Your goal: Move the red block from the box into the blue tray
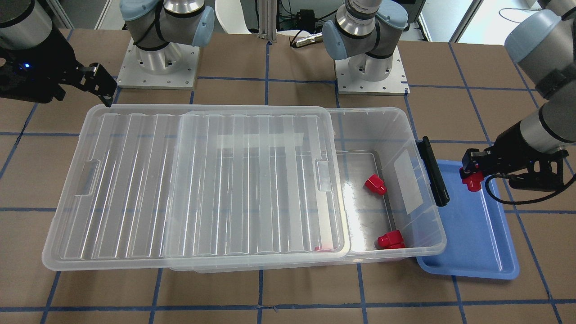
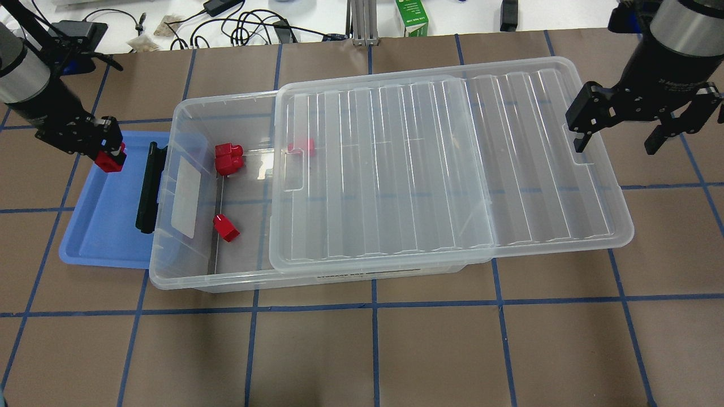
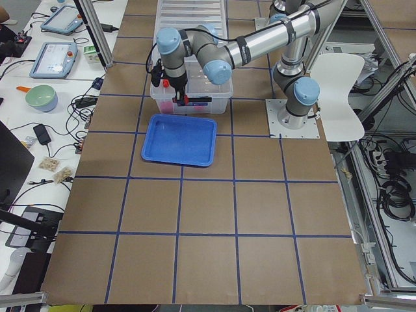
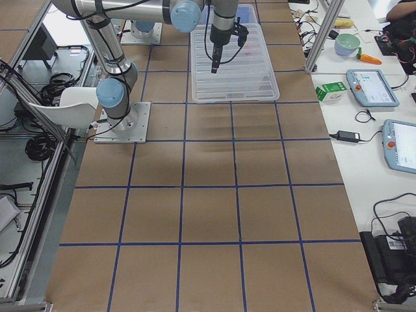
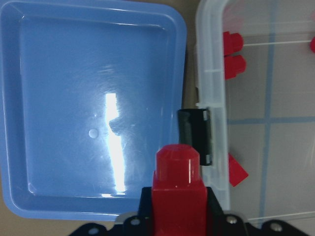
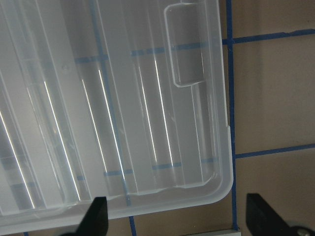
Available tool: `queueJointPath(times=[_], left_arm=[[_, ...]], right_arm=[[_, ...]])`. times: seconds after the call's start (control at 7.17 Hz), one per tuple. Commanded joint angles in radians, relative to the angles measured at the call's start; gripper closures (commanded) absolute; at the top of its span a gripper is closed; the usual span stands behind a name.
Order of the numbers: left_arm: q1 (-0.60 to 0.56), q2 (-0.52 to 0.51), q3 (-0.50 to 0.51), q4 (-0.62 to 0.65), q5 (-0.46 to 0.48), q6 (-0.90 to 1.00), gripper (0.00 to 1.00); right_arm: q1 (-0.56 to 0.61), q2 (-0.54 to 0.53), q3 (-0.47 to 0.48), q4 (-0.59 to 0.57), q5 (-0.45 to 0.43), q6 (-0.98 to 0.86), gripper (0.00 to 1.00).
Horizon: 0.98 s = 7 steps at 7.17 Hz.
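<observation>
Glossy red block (image 5: pixel 177 194), narrower stepped end outward, clamped in left tool (image 2: pixel 110 157)

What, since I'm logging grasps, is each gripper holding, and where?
The left gripper clamps a red block by its wider body above the blue tray. The right gripper holds nothing.

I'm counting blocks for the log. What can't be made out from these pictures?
Overhead view: a red block blurs under the ribbed lid; more may hide there.
Left wrist view: the held block covers the left hand, which the bottom edge cuts off.
Right side view: contents of the box are too small.
</observation>
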Motion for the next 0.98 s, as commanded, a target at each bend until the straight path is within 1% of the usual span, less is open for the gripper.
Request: queueJointPath(times=[0.0,0.14,0.42,0.56,0.7,0.84], left_arm=[[0.062,-0.101,-0.059,0.149,-0.010,0.093,0.94],[0.062,-0.152,-0.093,0.247,-0.041,0.093,0.94],[0.061,-0.211,-0.152,0.376,-0.048,0.095,0.95],[0.056,-0.220,-0.156,0.401,-0.045,0.095,0.71],[0.056,-0.214,-0.153,0.401,-0.048,0.096,0.05],[0.050,-0.196,-0.147,0.390,-0.043,0.093,0.00]], right_arm=[[-0.049,0.044,0.002,-0.087,-0.007,-0.041,0.00],[-0.074,0.065,0.003,-0.092,-0.008,-0.113,0.00],[-0.146,0.116,0.003,-0.092,0.005,-0.127,0.00],[-0.152,0.134,0.002,-0.118,-0.001,-0.203,0.00],[-0.154,0.150,0.002,-0.186,-0.004,-0.291,0.00],[-0.154,0.162,0.003,-0.219,-0.010,-0.323,0.00]])
